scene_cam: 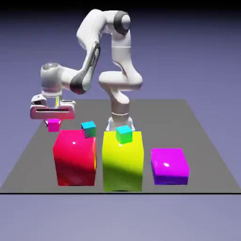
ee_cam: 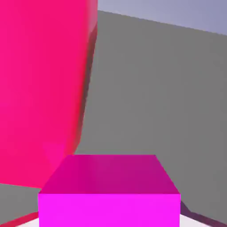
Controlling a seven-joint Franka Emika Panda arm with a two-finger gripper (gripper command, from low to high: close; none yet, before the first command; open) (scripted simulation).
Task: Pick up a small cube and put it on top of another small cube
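Right, my end effector (scene_cam: 54, 122) is closed on the small magenta cube (scene_cam: 54, 125), pinching it between its fingertips (ee_cam: 195, 220). In the hand view the cube fills the bottom middle, one bright face toward me and a darker one behind it, with the fingertips just peeking out on either side. The exterior view puts it at the left, under the white hand (scene_cam: 52, 110), which points down. Next outward is the big red block (scene_cam: 75, 160), whose side takes up the upper left of my hand view. Near the right edge of its top, in the exterior view, I see a small teal cube (scene_cam: 89, 129), turned at an angle. Beside the red block stands the tall yellow-green block (scene_cam: 123, 162), with a small green cube (scene_cam: 124, 134), cyan on its upper face, at its top. Farther to the exterior view's right, a lower purple block (scene_cam: 169, 166) sits apart on the dark grey tabletop (scene_cam: 197, 136). Behind all this, the white arm (scene_cam: 120, 80) rises from its base (scene_cam: 120, 124) and bends over toward the exterior view's left.
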